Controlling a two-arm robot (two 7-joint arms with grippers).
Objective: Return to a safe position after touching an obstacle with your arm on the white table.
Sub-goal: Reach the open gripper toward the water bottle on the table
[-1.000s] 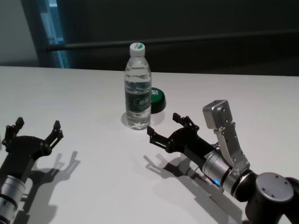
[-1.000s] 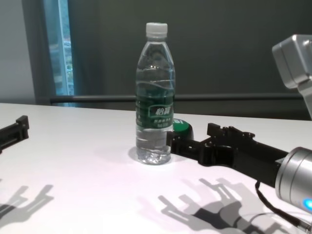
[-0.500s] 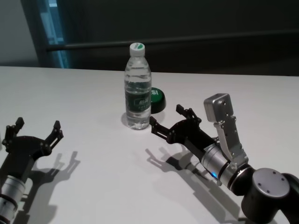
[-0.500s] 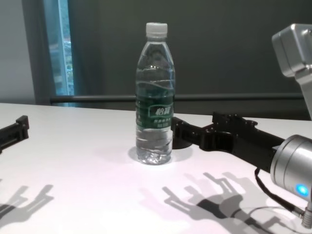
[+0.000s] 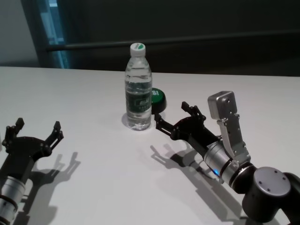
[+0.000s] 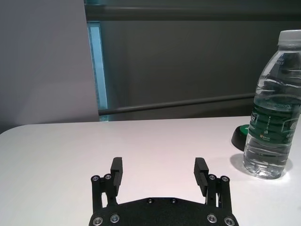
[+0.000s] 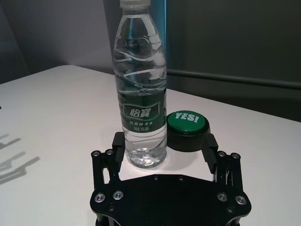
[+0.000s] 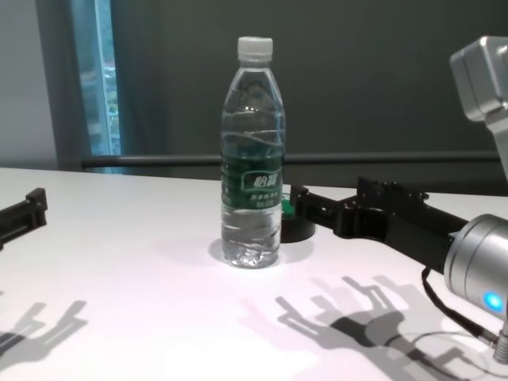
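One bottle [image 5: 138, 89] stands upright on the white table [image 5: 93, 187]. The right end effector [image 5: 175, 119] is open just beside the bottle, its fingers near a green button [image 7: 186, 130]. The left end effector [image 5: 33, 133] sits open, well apart from the bottle.

a round green button [image 7: 186, 122] with "yes!" in white on its top sits in a black base [image 7: 186, 139]. behind runs a dark wall [image 5: 211, 18] with a grey horizontal rail [image 6: 178, 104] and a bluish window strip [image 8: 103, 79].
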